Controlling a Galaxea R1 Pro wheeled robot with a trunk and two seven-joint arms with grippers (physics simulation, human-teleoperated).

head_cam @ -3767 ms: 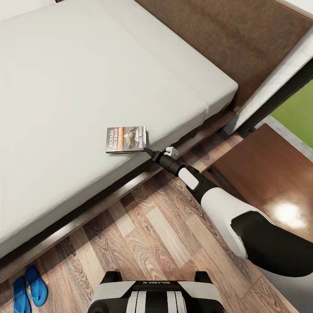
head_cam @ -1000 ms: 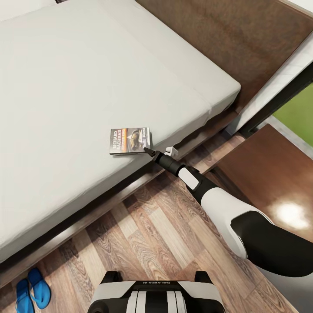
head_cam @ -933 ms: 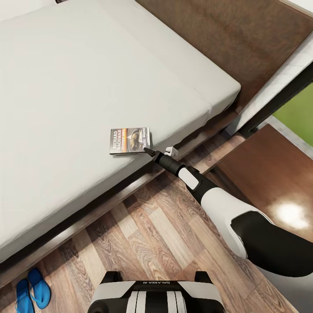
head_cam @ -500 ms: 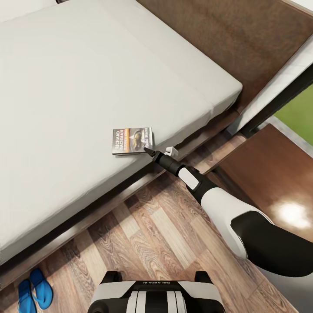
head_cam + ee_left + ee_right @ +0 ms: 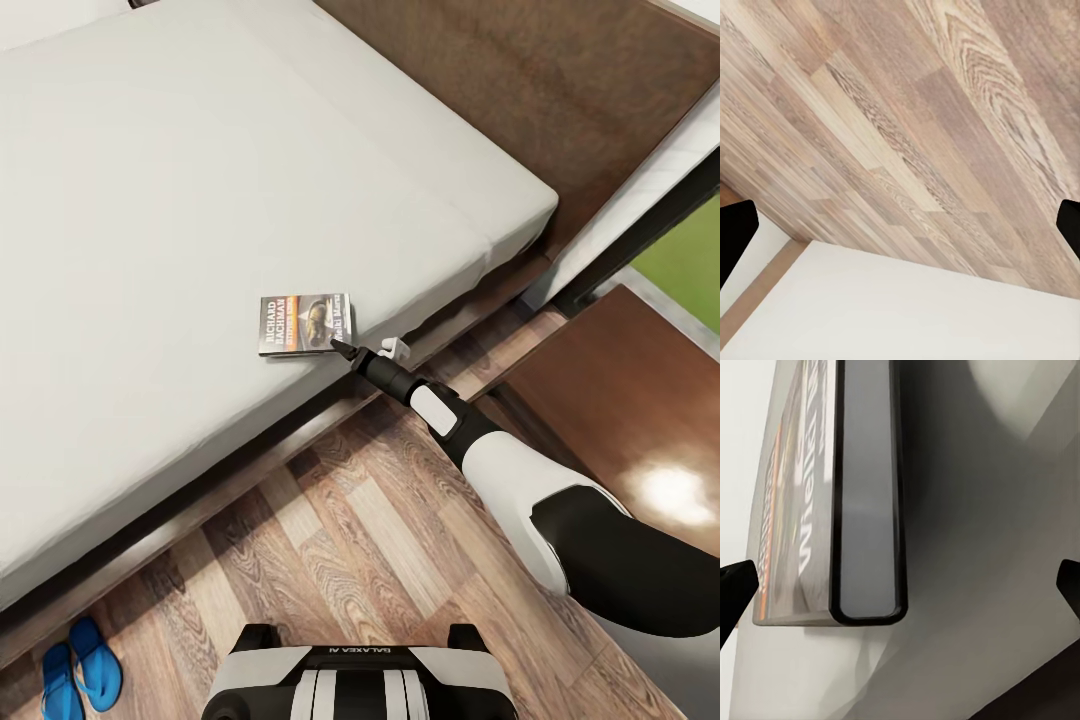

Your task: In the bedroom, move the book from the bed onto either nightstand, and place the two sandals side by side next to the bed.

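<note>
The book [image 5: 305, 323] lies flat on the bed [image 5: 200, 200] near its edge, directly ahead of the right gripper [image 5: 340, 347], whose fingers are spread wide with the book's end edge seen between them in the right wrist view. If the lower finger is not slid beneath the thin paperback, it could be pushed across the grey mattress or pinched only by its cover and dropped. A dark cover with a central photo and white and orange lettering is seen. The left gripper [image 5: 900, 225] is likewise spread, above the floor [image 5: 900, 112].
</note>
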